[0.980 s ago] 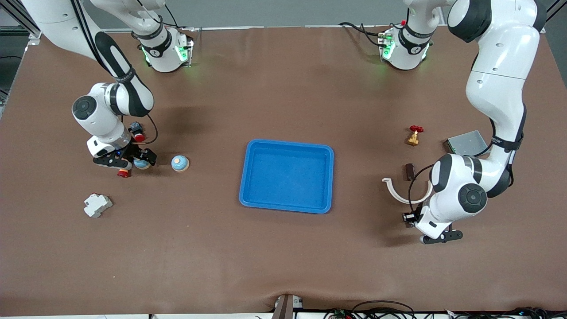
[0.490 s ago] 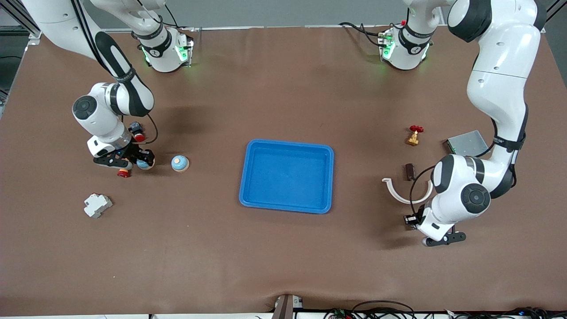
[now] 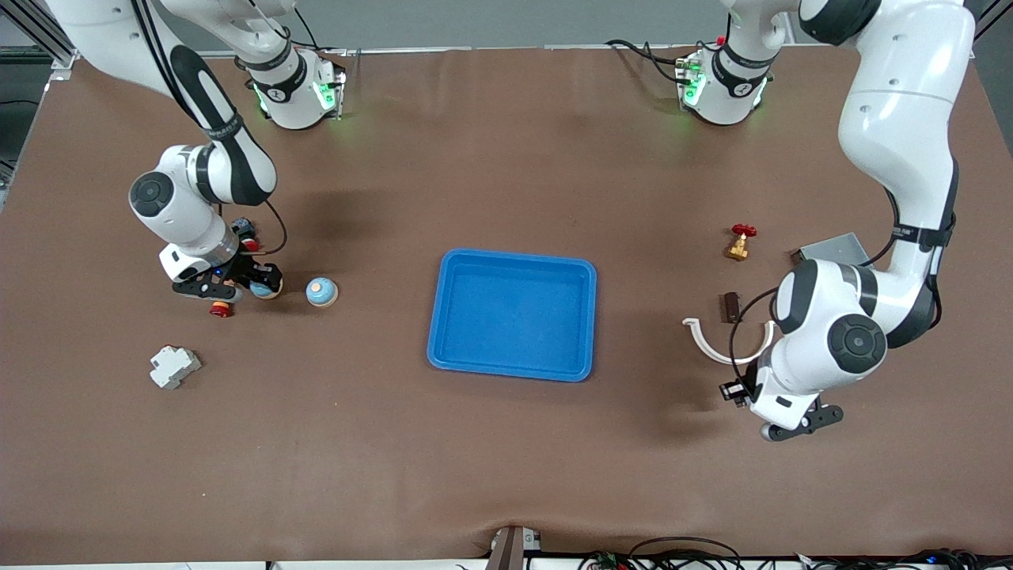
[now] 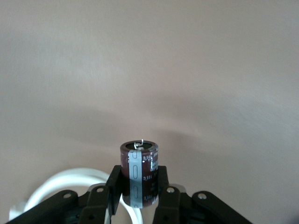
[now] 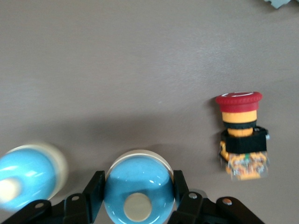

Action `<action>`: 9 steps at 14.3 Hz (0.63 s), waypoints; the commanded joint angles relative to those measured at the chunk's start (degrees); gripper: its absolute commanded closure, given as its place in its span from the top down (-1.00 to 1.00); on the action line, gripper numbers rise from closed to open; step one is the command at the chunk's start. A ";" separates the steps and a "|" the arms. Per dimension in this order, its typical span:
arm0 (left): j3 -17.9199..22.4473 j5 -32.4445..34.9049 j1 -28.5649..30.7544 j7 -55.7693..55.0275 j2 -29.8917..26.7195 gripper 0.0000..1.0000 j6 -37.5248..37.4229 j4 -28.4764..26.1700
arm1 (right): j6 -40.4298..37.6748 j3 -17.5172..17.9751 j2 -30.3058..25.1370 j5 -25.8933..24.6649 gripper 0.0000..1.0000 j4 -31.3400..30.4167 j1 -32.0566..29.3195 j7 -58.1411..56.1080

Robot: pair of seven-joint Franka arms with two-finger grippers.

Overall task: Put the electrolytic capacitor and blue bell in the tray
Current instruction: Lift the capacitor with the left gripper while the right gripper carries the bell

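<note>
The bright-blue tray lies mid-table and holds nothing. My right gripper is shut on a blue bell; in the right wrist view its fingers press both sides of the bell. A second blue bell stands on the table beside it, toward the tray. My left gripper is shut on the dark electrolytic capacitor, held on its side above the bare table near the left arm's end. The capacitor is hidden in the front view.
A red stop button lies by the right gripper; another is half under the arm. A white block lies nearer the camera. A white curved piece, brown part, brass valve and grey metal box lie near the left arm.
The right gripper's fingers have closed on the blue bell and shifted it slightly toward the tray. The left gripper with the capacitor has shifted slightly toward its own end of the table.
</note>
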 commanded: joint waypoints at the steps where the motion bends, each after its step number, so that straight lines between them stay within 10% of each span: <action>1: -1.68 0.24 -3.79 -9.12 -4.48 -1.00 -6.11 -0.91 | -12.85 0.03 -7.23 0.39 -1.00 3.16 2.07 3.53; 9: -6.44 -0.29 -16.18 -36.81 -3.88 -1.00 -8.50 0.58 | -24.75 0.03 -10.06 0.39 -1.00 12.30 16.38 29.51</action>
